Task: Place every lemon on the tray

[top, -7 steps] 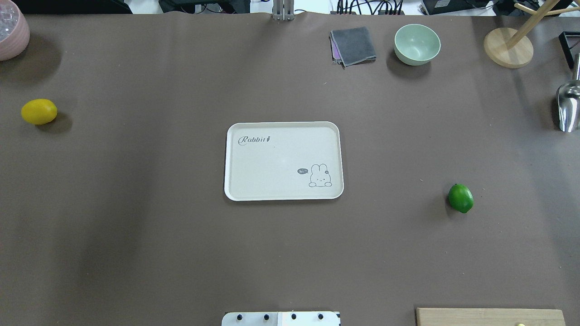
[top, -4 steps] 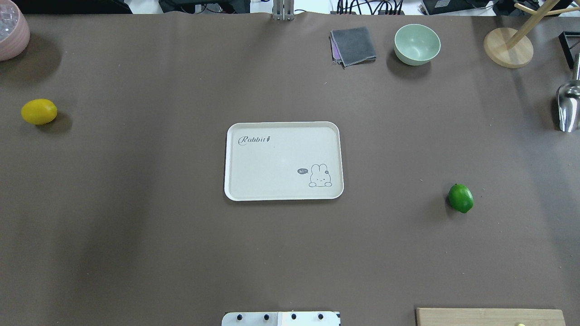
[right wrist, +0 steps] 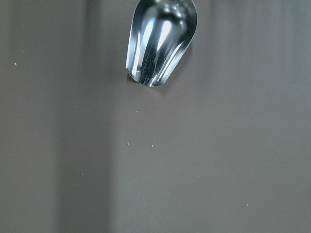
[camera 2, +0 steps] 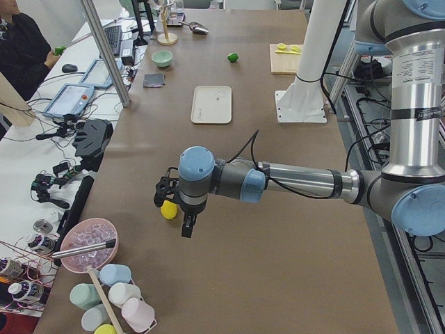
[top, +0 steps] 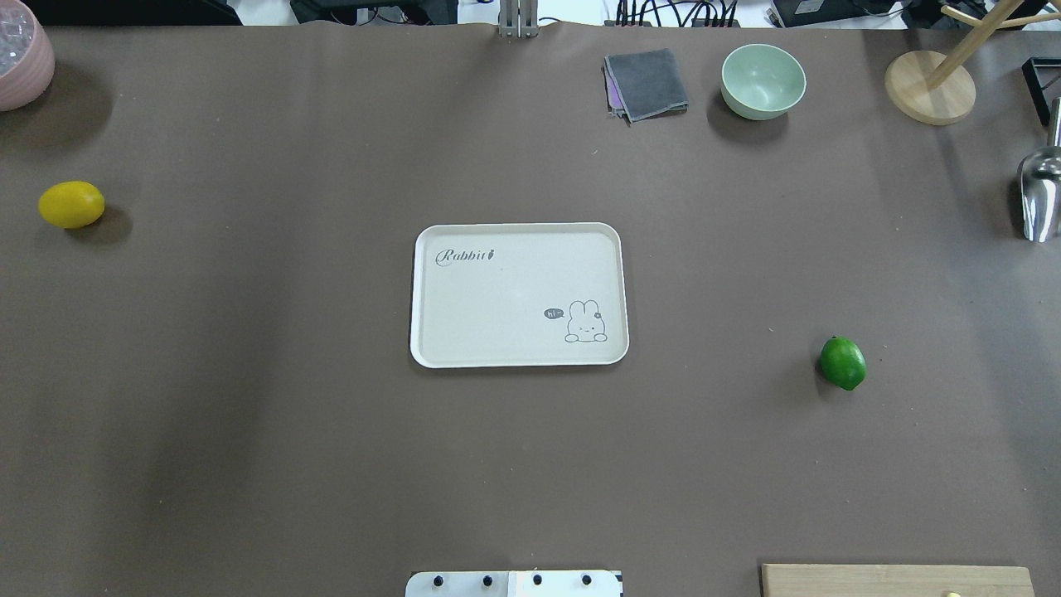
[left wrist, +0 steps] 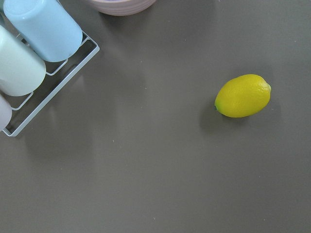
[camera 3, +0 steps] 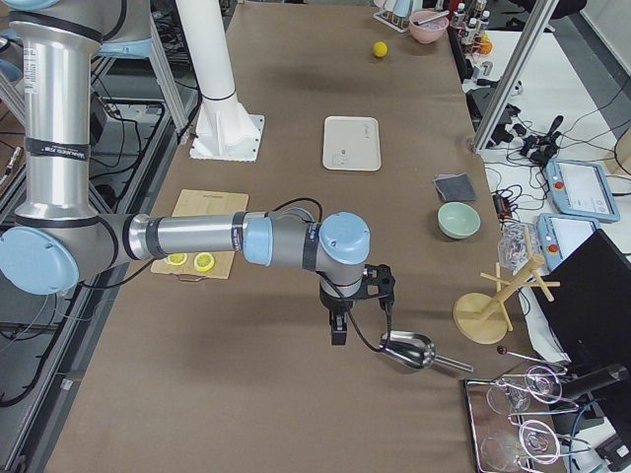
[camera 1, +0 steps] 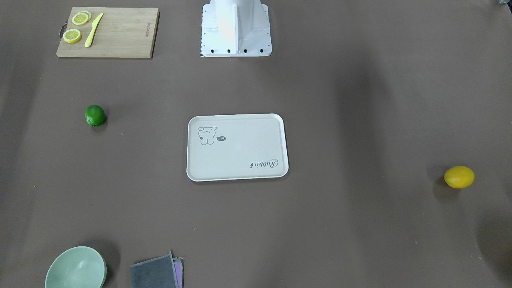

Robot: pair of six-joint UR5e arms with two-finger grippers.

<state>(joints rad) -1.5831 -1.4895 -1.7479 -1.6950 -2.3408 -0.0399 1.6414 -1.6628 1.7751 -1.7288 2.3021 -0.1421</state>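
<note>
The cream-white tray (top: 431, 249) lies empty at the table's middle; it also shows in the front view (camera 1: 240, 168). The yellow lemon (top: 71, 204) lies on the table far to the left, and shows in the left wrist view (left wrist: 243, 95). The green lemon (top: 843, 363) lies to the tray's right, also in the front view (camera 1: 95, 115). My left gripper (camera 2: 174, 209) hovers above the yellow lemon (camera 2: 167, 210). My right gripper (camera 3: 360, 310) hovers beside a metal scoop. Both grippers show only in side views, so I cannot tell whether they are open or shut.
A wooden cutting board (camera 1: 120, 32) with lemon slices and a knife lies near the base. A green bowl (top: 763, 80), grey cloth (top: 646, 83), wooden stand (top: 928, 87) and metal scoop (top: 1040, 195) line the far right. A pink bowl (top: 21, 58) and cup rack (left wrist: 29, 53) stand far left.
</note>
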